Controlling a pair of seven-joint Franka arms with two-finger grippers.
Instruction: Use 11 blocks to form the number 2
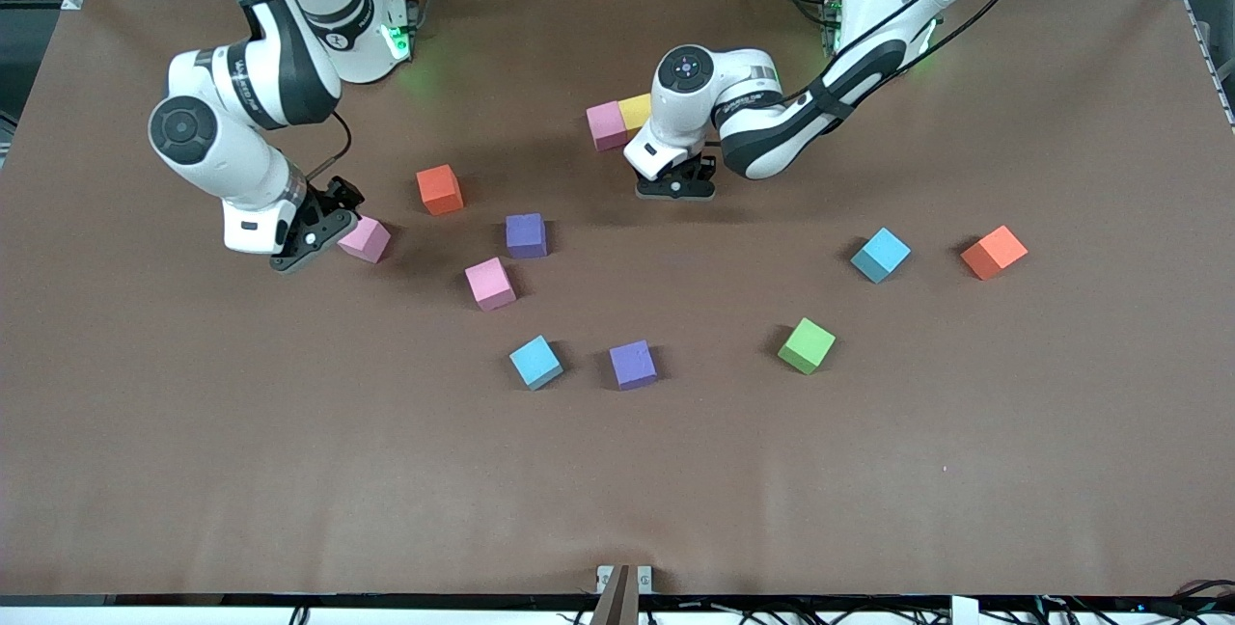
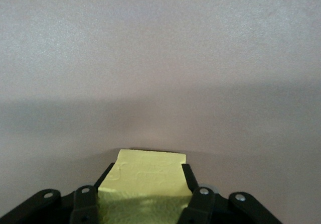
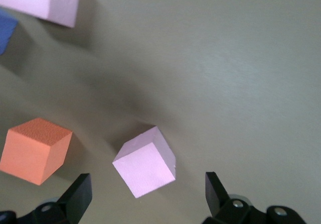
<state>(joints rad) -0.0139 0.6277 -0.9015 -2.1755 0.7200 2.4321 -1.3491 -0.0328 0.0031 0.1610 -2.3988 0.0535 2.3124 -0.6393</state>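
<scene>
My left gripper (image 1: 677,183) is clamped on a yellow block (image 2: 143,176), low by the pink block (image 1: 606,125) and the yellow one (image 1: 636,110) that sit touching in a short row; I judge that pair is the start of the 2's top bar, and I'm holding mine square to the table so it can drop in flush beside them. My right gripper (image 1: 318,237) hangs over a loose pink cube (image 3: 145,161) toward the right arm's end of the table, fingers spread wide with the cube between them and untouched, which I take as lining up to grab it next. The rest lie scattered nearer the camera: another pink (image 1: 490,283), two purple (image 1: 526,235) (image 1: 633,364), two light blue (image 1: 535,362) (image 1: 880,254), one green (image 1: 807,345). Two orange cubes (image 1: 439,189) (image 1: 994,252) lie among them; I leave those be. No containers anywhere, only the bare brown table (image 1: 289,471). The figure is barely begun.
</scene>
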